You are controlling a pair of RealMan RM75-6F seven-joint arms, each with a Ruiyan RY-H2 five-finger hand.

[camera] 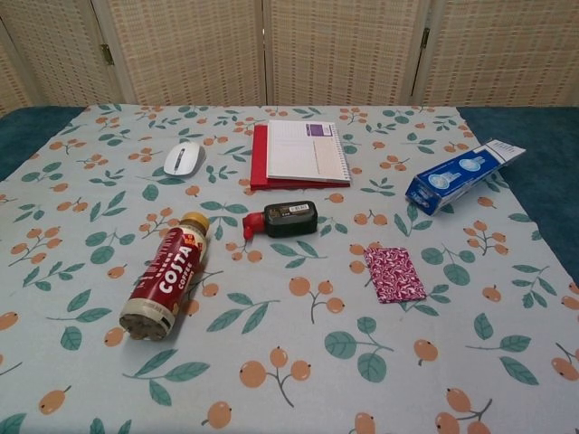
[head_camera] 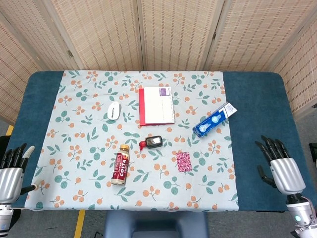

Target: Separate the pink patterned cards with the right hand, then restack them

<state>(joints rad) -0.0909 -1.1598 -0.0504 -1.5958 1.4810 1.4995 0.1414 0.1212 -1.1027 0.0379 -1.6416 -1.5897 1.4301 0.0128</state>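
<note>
Pink patterned cards (head_camera: pixel 184 161) lie as one neat stack, flat on the floral tablecloth (head_camera: pixel 79 99), a little right of centre and toward the lower part of the head view; in the chest view the stack (camera: pixel 394 274) sits right of centre. Nothing touches it or lies on it.

The right hand (head_camera: pixel 278 165) is at the lower right of the head view, over the bare blue table (head_camera: pixel 257 99) edge beyond the cloth, well apart from the cards, its fingers spread and pointing up-frame, holding nothing. Only open cloth shows between it and the stack. The left hand (head_camera: pixel 12 168) is at the lower left edge, fingers likewise apart and empty. Neither hand shows in the chest view.

Nearest the cards, up and to the left, is a small black bottle with a red cap (head_camera: pixel 152 142). Further left lies a Costa coffee bottle (head_camera: pixel 120 165) on its side, cap pointing up-frame. Up and to the right of the stack a blue box (head_camera: pixel 214 119) lies at a slant. Above the centre rests a notebook with a red spine (head_camera: pixel 156 105), and left of it a white mouse (head_camera: pixel 113 110). A woven folding screen (head_camera: pixel 163 34) fills the top of the frame behind the table.
</note>
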